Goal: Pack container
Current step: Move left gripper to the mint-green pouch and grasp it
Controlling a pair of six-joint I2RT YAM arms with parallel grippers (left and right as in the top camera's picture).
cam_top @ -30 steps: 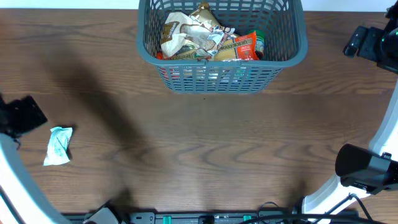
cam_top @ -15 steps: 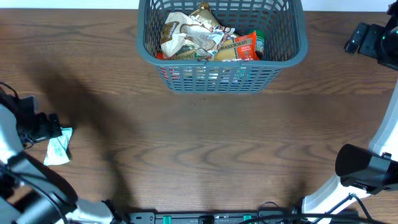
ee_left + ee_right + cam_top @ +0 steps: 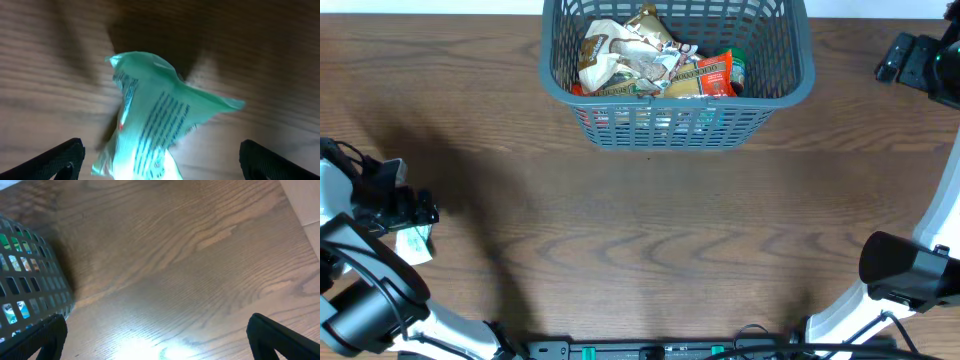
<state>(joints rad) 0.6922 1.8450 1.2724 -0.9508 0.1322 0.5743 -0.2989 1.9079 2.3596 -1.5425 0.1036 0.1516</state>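
- left gripper (image 3: 418, 214) hovers right over the mint-green packet (image 3: 152, 122), at the left edge of the table (image 3: 650, 230)
- its fingers (image 3: 57, 159) stand wide apart, one on each side of the packet, and do not look to be touching it. nothing clamped yet
- in the left wrist view the packet's long axis runs roughly up-down, tilted a bit, so it crosses the line between the fingers. one crumpled flap sticks out to the right
- judgement: closing would pinch the packet across its narrow width, so this is good alignment for a grab. the flap may fold or slip
- the container (image 3: 620, 125) sits at the far centre of the table, well apart from the packet and up and to the right of the left gripper in the overhead view. it already holds several packets
- right gripper (image 3: 159, 339) is out at the far right with its fingers apart and nothing between them. the container's mesh wall is just at the left of its view
- judgement: the right arm is nearer the container, but the left arm is plainly the one for this packet
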